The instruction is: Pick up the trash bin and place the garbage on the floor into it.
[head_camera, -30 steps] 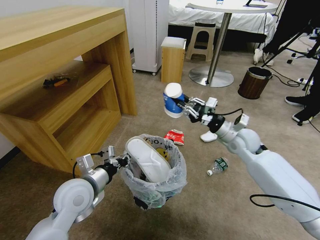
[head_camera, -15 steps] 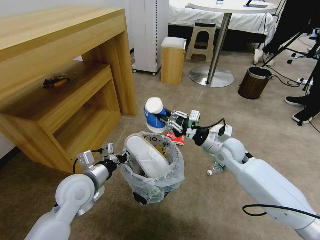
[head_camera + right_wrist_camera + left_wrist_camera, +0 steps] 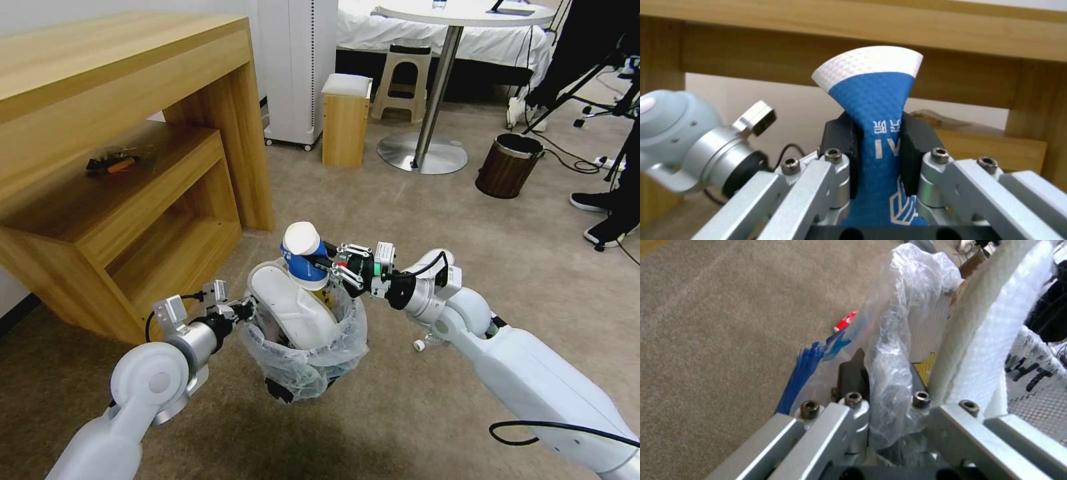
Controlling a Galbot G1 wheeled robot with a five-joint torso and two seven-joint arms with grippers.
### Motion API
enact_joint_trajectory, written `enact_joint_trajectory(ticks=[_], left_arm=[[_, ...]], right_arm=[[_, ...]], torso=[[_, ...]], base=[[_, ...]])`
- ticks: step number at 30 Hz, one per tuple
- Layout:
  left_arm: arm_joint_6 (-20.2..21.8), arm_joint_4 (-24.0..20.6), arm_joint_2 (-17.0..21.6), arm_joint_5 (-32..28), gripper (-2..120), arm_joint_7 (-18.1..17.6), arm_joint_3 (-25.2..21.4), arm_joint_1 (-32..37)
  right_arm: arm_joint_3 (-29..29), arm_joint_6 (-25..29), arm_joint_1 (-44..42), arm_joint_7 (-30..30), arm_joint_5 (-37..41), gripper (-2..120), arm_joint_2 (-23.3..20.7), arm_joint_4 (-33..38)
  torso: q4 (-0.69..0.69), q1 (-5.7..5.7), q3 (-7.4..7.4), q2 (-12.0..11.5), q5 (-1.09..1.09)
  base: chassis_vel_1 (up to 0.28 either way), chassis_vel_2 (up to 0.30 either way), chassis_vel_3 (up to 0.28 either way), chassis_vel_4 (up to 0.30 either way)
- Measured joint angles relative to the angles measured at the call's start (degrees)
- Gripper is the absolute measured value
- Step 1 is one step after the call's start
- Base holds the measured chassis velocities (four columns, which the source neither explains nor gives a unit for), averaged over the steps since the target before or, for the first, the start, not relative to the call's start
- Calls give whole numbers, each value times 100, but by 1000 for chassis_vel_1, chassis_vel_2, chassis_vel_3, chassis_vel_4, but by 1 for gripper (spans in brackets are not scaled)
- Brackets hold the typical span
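Low in the centre of the head view, the left gripper (image 3: 244, 311) is pinched on the rim of the trash bin (image 3: 303, 363), small, round and dark, lifted clear of the beige short-pile carpet (image 3: 413, 413). Its crinkly translucent bag (image 3: 893, 350) bunches between the closed pads. A flat white slipper (image 3: 293, 313) stands on end inside, quilted in texture. Right above it, the right gripper (image 3: 327, 265) clamps a blue-and-white paper cup (image 3: 876, 133), dimpled and squashed flat at the waist between the black pads. A red wrapper (image 3: 845, 320) lies on the carpet beyond the bag. The wood-grain bin (image 3: 508, 165) sits well apart, upper right.
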Motion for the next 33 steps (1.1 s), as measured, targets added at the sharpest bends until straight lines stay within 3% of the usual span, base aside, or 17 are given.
enact_joint_trajectory(ticks=[3,14,19,22,33], left_arm=[[-2,0,4,0,3,1,-15,1],[-5,0,4,-2,3,6,-44,27],[-5,-6,10,-2,3,7,-67,41],[-6,-31,20,-2,3,9,-89,52],[-6,-74,24,4,3,9,-126,123]], right_arm=[[45,-35,-35,-157,2,21,-32,-26],[95,-99,26,-350,80,64,-53,-49],[94,-101,48,-368,98,77,-51,-49],[91,-103,87,-369,113,94,-50,-49],[233,-112,93,-95,189,100,-60,2]], torso=[[0,0,0,0,0],[0,0,0,0,0],[0,0,0,0,0],[0,0,0,0,0],[0,0,0,0,0]], base=[[0,0,0,0],[0,0,0,0],[0,0,0,0],[0,0,0,0],[0,0,0,0]])
